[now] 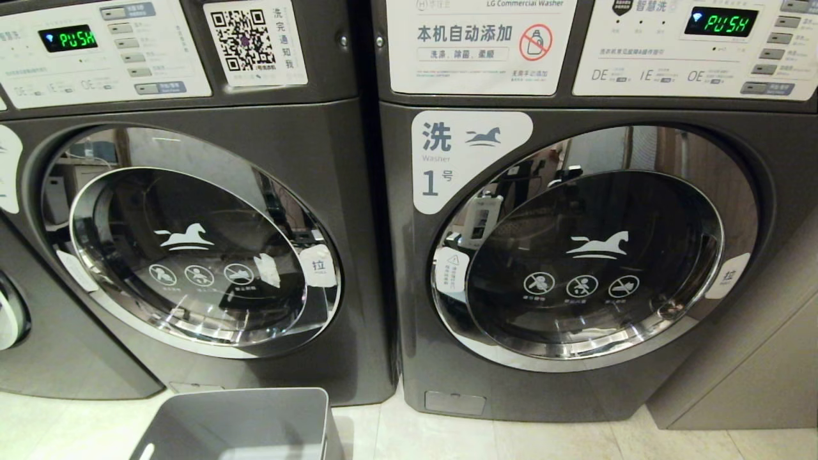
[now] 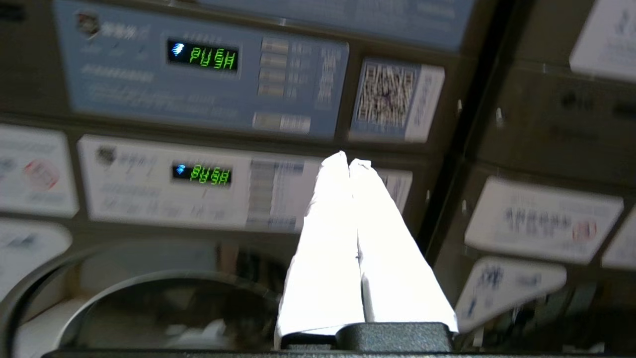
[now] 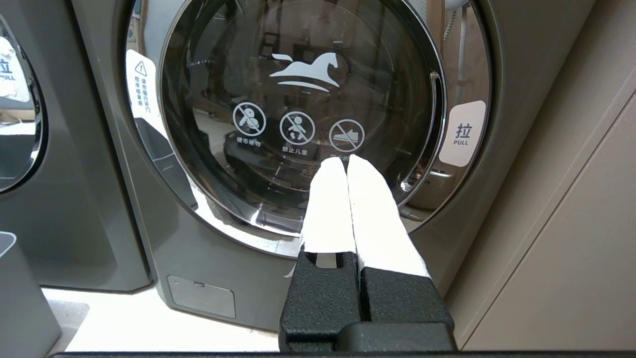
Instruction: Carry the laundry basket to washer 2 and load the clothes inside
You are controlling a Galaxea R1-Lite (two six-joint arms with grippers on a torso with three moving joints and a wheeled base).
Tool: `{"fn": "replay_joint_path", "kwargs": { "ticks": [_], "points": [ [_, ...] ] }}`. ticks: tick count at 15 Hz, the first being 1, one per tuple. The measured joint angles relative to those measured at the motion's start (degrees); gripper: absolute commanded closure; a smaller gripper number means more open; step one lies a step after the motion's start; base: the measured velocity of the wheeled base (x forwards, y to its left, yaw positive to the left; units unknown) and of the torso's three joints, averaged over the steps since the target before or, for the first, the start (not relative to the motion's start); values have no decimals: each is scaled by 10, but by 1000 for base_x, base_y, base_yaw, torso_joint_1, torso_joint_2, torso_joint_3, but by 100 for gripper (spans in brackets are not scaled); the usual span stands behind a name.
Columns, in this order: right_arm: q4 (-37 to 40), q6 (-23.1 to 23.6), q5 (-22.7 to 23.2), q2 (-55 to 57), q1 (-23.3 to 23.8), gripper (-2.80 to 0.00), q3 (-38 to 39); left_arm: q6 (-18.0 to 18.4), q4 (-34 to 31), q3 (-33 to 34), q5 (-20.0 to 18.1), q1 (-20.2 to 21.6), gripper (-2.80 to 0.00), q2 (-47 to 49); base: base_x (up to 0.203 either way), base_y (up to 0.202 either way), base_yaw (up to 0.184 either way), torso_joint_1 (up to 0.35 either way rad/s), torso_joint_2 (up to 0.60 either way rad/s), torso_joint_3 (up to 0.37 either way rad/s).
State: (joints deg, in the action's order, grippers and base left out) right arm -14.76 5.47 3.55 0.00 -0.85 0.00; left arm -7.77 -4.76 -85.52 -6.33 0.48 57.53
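Pale tiled floor [image 1: 511, 441] running along a row of dark grey front-loaders. Nearest on it, low in the head view: the laundry basket [image 1: 255, 409], set down just before the left machine, only its far end in frame and nothing lying in that visible part. No sign of the clothes in any view; cannot tell whether hidden in the unseen near end of the tub. Directly beyond the basket, washer 2 [image 1: 307, 147] by judgement, its numeral cut off at the left edge, round door [image 1: 192, 255] closed. Just to the right, washer 1 [image 1: 409, 306], plainly numbered, door likewise closed. Farther right, a beige panel [image 1: 754, 383]. Left gripper [image 2: 350, 161] aimed up toward the left machine's control panels, fingers pressed together, holding nothing. Right gripper [image 3: 346, 161] low before washer 1's door, jaws also closed on nothing. As judged: carrying seemingly done, with the basket parked at the correct machine; left to do are opening that door, lifting out the garment and loading it. Count: one basket, two whole washers plus a sliver of a third machine at the far left, two closed doors, two green PUSH displays in the head view, two grippers, no garment seen.
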Motion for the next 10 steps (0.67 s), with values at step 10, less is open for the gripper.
{"fn": "replay_joint_path", "kwargs": {
  "ticks": [10],
  "points": [
    [0, 0, 0, 0, 0, 0, 0, -31, 88, -103, -38, -2, 0, 272, 0, 0, 0, 0, 0, 0]
  ]
}}
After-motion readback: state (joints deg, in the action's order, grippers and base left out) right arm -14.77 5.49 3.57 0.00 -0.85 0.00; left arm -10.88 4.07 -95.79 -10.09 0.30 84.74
